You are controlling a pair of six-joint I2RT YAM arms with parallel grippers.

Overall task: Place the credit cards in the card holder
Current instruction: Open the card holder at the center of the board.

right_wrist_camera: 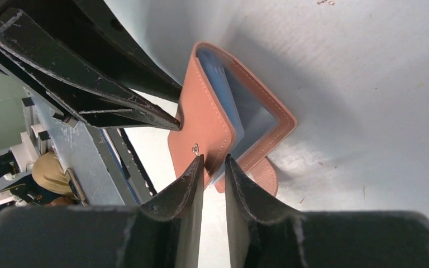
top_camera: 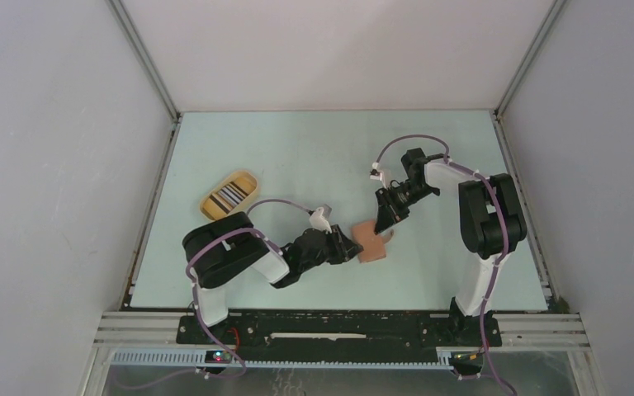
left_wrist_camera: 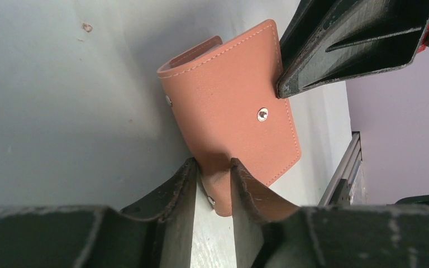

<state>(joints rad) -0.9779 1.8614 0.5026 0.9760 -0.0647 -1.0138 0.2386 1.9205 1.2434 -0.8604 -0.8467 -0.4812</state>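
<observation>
Barely begun, I judge: the credit cards (top_camera: pixel 230 195) lie in the yellow tray (top_camera: pixel 208 207), well apart from the card holder (top_camera: pixel 372 244) mid-surface. The left gripper (left_wrist_camera: pixel 212 168) and right gripper (right_wrist_camera: pixel 214 163), both narrow, straddle its folded edge and cover. Whether either clamps, I cannot tell. All loading remains.

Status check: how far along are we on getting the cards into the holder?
Done: nothing visibly loaded; the cards lie in the yellow tray. In hand: the left claw and right claw each straddle an edge of the card holder, which gapes partly open, blue lining showing. Left: fetch every card and slot it in.
</observation>
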